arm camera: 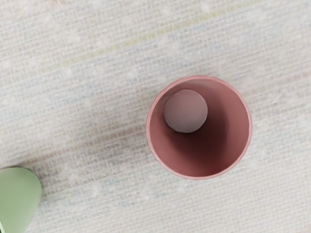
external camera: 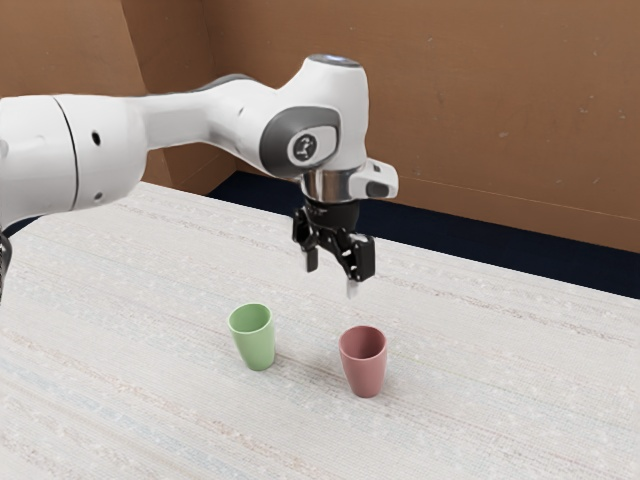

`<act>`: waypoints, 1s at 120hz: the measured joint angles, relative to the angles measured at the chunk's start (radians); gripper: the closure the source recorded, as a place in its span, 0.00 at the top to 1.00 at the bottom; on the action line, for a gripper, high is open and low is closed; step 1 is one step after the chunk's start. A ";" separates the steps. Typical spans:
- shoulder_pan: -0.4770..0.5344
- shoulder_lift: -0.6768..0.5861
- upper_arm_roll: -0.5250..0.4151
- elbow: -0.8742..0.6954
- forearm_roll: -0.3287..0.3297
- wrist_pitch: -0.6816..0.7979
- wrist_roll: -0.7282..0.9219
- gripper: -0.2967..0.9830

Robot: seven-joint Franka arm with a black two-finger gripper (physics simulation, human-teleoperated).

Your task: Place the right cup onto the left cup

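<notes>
Fingers (external camera: pixel 311 260) stand apart; wrist view looks into pink cup (arm camera: pixel 231 121).

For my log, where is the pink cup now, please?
The pink cup stands on the table, to the exterior view's right of the green cup.

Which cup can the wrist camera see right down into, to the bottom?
The pink cup: its whole rim and inner floor show. The green cup, cut off at the wrist view's edge, shows mostly its outer side.
</notes>
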 joint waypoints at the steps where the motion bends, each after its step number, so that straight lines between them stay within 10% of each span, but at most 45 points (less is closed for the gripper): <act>1: -0.001 0.001 0.000 0.000 -0.001 0.001 -0.001 0.77; 120: -0.073 0.278 0.012 0.224 -0.069 0.056 -0.193 0.77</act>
